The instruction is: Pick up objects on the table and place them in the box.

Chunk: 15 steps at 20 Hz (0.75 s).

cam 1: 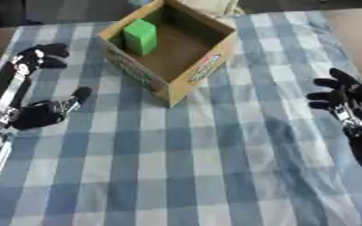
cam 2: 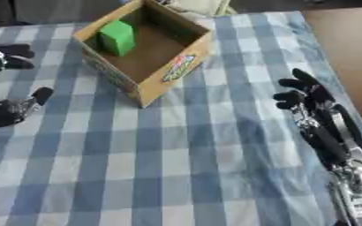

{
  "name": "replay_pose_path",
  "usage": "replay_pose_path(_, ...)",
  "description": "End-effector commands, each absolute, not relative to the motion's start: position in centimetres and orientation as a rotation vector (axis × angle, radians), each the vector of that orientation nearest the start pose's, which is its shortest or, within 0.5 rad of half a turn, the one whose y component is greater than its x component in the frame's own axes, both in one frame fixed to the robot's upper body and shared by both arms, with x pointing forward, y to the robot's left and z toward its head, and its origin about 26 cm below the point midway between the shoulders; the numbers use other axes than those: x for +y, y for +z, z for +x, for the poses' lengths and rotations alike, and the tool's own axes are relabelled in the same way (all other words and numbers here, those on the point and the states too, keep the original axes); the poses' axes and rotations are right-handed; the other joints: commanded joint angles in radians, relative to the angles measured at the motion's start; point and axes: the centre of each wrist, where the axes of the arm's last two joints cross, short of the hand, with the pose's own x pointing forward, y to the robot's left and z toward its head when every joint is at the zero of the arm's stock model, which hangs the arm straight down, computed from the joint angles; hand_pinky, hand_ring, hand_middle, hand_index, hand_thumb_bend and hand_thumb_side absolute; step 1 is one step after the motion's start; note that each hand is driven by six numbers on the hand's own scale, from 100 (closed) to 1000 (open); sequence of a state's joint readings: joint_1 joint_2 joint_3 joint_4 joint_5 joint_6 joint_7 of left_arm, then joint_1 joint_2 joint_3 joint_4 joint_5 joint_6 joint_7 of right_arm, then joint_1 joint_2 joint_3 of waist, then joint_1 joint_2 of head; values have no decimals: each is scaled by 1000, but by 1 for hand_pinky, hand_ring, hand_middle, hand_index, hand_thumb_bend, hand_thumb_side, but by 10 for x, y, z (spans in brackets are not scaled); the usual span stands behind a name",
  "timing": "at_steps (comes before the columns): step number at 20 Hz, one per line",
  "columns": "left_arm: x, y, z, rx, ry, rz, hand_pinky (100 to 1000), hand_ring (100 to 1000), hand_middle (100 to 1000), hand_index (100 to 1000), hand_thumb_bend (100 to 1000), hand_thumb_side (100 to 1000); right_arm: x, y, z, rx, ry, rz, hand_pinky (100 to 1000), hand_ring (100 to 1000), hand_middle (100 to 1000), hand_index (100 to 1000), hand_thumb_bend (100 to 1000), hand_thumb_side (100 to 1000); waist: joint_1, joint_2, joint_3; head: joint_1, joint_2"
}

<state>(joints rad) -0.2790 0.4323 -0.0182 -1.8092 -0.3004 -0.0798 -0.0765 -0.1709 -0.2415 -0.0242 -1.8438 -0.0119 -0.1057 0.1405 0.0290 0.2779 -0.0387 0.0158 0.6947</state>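
Since the green block (cam 1: 140, 36) already stands inside the cardboard box (cam 1: 203, 66), against its far-left wall, you have nothing left lying on the checked counter (cam 1: 192, 167) that shows here. Your left hand (cam 1: 37, 115) is nearer the box, fingers relaxed and holding nothing; your right hand (cam 2: 306, 96) hovers well apart to the right, also empty and spread. The box's near inner walls stay hidden.

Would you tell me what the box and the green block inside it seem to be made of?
The box looks like matte brown cardboard, with thin folded walls and printed sides. The green block has a plain, even surface, perhaps foam or painted wood; the look leaves that open.
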Motion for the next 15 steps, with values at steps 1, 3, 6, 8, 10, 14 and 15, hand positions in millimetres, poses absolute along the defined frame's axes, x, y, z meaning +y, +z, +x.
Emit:
replay_pose_path(1, 294, 176, 315, -2082, -702, 482, 782, 701, 732, 879, 470, 477, -274, 131, 303, -2119, 396, -44, 757, 757, 818, 968, 100, 626, -1, -17, 2, 4, 8)
replay_pose_path(3, 296, 178, 314, -2082, -685, 447, 782, 701, 732, 879, 470, 477, -274, 131, 303, -2119, 395, -45, 757, 757, 818, 968, 100, 626, -1, -17, 2, 3, 8)
replay_pose_path(6, 295, 169, 314, -2061, -633, 368, 779, 694, 725, 877, 442, 482, -273, 131, 303, -2120, 395, -40, 757, 757, 818, 968, 100, 625, -4, -18, 5, 5, 11)
replay_pose_path(8, 295, 167, 314, -2056, -616, 334, 779, 694, 725, 877, 442, 482, -273, 131, 303, -2119, 396, -40, 757, 757, 818, 968, 100, 625, -5, -19, 6, 5, 11)
replay_pose_path(10, 294, 164, 314, -2052, -597, 310, 777, 691, 723, 875, 442, 492, -273, 131, 303, -2120, 395, -41, 757, 757, 818, 968, 100, 630, -5, -20, 5, 15, 18)
replay_pose_path(14, 291, 158, 315, -2044, -575, 278, 777, 690, 722, 874, 446, 498, -273, 131, 303, -2119, 394, -42, 757, 757, 818, 968, 100, 630, -4, -21, 5, 36, 39)
replay_pose_path(15, 290, 157, 315, -2043, -573, 275, 778, 690, 721, 871, 449, 500, -273, 131, 303, -2119, 394, -42, 757, 757, 818, 968, 100, 631, -4, -21, 5, 40, 46)
